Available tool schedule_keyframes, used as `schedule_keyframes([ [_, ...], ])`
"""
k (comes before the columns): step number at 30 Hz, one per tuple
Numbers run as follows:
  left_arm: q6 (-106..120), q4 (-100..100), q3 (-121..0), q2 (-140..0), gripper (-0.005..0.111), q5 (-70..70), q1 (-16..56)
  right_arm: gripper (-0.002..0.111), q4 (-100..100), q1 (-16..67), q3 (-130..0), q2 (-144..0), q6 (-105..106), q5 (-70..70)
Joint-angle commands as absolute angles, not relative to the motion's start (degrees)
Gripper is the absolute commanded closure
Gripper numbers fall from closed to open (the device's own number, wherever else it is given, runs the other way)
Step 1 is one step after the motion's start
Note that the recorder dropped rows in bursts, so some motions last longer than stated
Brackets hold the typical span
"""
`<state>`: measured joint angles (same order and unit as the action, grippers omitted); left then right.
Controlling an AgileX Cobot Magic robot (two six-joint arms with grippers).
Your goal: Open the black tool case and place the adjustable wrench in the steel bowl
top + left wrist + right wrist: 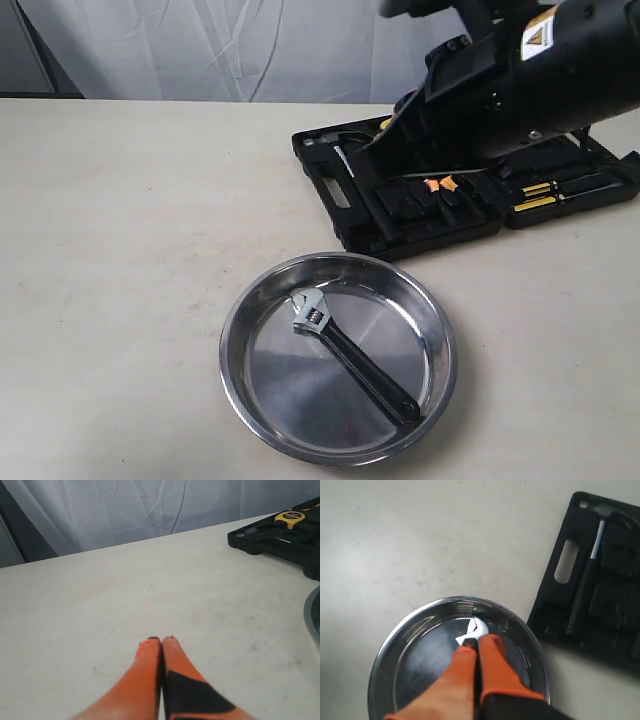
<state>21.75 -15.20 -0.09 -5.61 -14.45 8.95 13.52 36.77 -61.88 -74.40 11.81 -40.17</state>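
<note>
The adjustable wrench [350,355] lies flat in the steel bowl [228,352], silver head toward the case, black handle toward the front rim. The black tool case [430,225] lies open behind the bowl. In the right wrist view my right gripper [477,642] hangs above the bowl [385,652] with its orange fingers pressed together and empty. The wrench head [477,627] shows just past its tips. My left gripper [161,640] is shut on nothing over bare table, far from the case [280,537].
The right arm [530,80] reaches over the open case from the upper right and hides part of it. A black-handled hammer [585,590] rests in a case slot. A yellow tape measure [291,516] sits in the case. White curtain behind the table.
</note>
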Motion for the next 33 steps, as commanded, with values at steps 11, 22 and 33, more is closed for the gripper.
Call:
schedule_keyframes([
  [11, 21.54, -15.43, 0.00, -5.35, 0.106, -13.68, 9.32, 0.109, -23.13, 33.94, -56.08, -56.75, -25.17, -43.53],
  [22, 21.54, -15.43, 0.00, -5.35, 0.106, -13.68, 9.32, 0.109, -14.97, 11.73, -28.50, -31.50, -27.23, -27.04],
  [33, 21.54, -15.43, 0.00, -5.35, 0.106, -13.68, 9.32, 0.109, -12.96, -4.01, -1.62, 0.00, -26.96, -18.93],
])
